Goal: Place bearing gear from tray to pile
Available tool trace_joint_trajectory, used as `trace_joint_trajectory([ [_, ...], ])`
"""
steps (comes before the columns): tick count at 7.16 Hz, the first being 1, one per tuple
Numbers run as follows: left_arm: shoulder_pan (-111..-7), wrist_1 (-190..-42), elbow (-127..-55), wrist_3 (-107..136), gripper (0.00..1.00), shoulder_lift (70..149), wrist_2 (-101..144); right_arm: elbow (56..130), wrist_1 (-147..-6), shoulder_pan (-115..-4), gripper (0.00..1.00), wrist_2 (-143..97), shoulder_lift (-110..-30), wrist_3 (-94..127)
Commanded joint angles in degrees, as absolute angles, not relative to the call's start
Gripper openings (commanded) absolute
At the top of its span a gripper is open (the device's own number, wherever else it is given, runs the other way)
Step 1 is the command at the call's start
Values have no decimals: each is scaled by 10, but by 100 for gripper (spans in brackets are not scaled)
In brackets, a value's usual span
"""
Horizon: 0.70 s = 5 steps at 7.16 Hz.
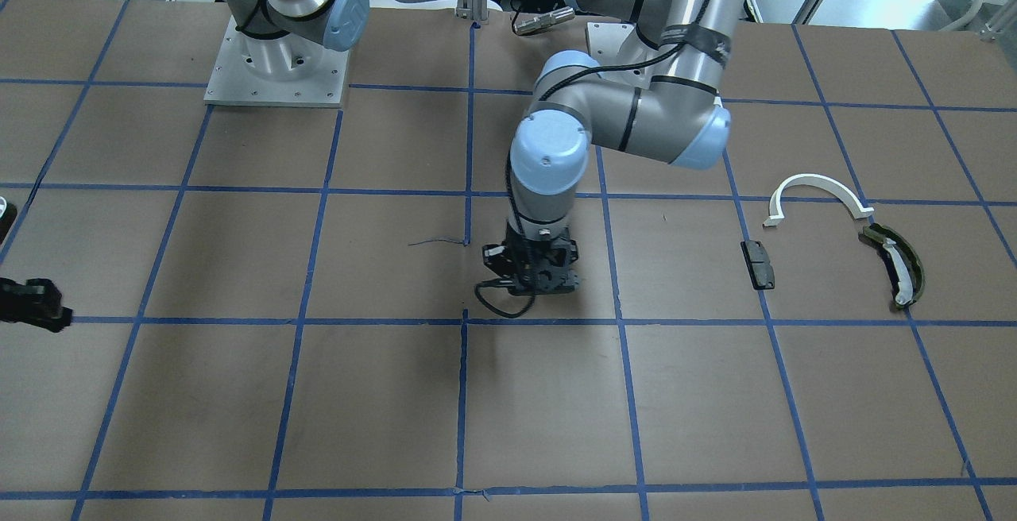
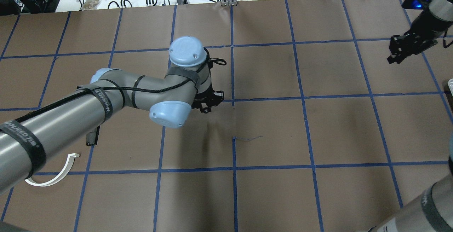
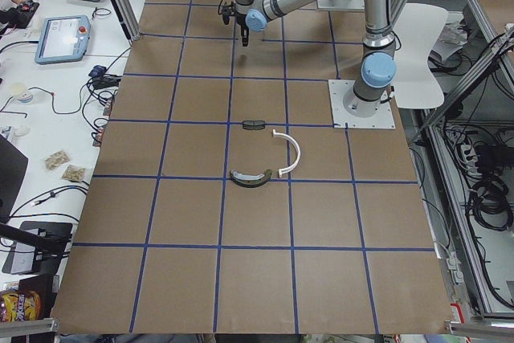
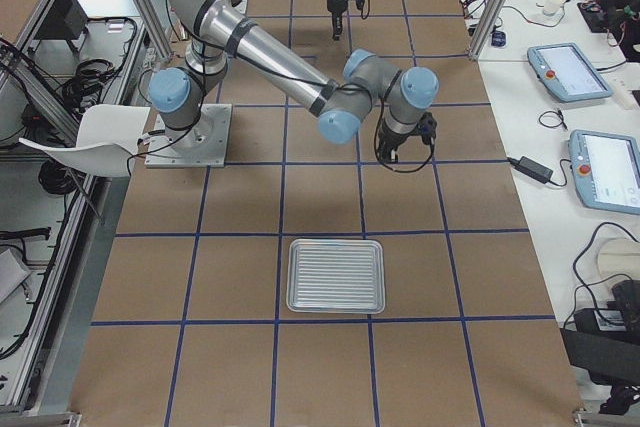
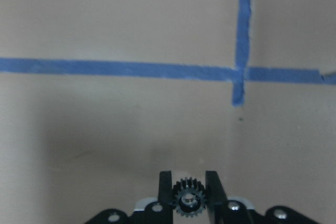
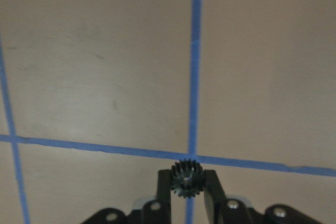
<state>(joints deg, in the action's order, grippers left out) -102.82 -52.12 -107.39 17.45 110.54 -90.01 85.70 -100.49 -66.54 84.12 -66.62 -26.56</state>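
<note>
My left gripper point(image 1: 532, 273) hangs above the middle of the table. In the left wrist view it point(image 5: 188, 182) is shut on a small black bearing gear point(image 5: 188, 202) with a silver centre. My right gripper point(image 2: 398, 53) is far off at the table's right side; in the right wrist view it point(image 6: 187, 173) is shut on a second small black gear point(image 6: 187, 181). The pile lies on the robot's left: a white half-ring arc point(image 1: 818, 190), a dark grey block point(image 1: 759, 264) and an olive-green curved strip point(image 1: 896, 267). The left gripper is well apart from it.
A ridged metal tray point(image 4: 335, 275) lies on the robot's right, beyond the right gripper, with nothing showing in it. Blue tape lines grid the brown table. The left arm's wrist point(image 2: 166, 113) hangs over the table between the pile and the centre.
</note>
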Motion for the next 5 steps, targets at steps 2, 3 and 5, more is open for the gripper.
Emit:
trace_joint_trajectory([
  [2,-834,-535,-1108,-76,0,1082,-957,865,-1019,-903,0,824,-682,47],
  [3,-774,-512,-1115,-156,0,1077,-960,868,-1052,-981,0,824,-677,158],
  [5,-668,-492,-1116,-286,0,1079,-955,910,-1111,-1076,0,795,-671,267],
])
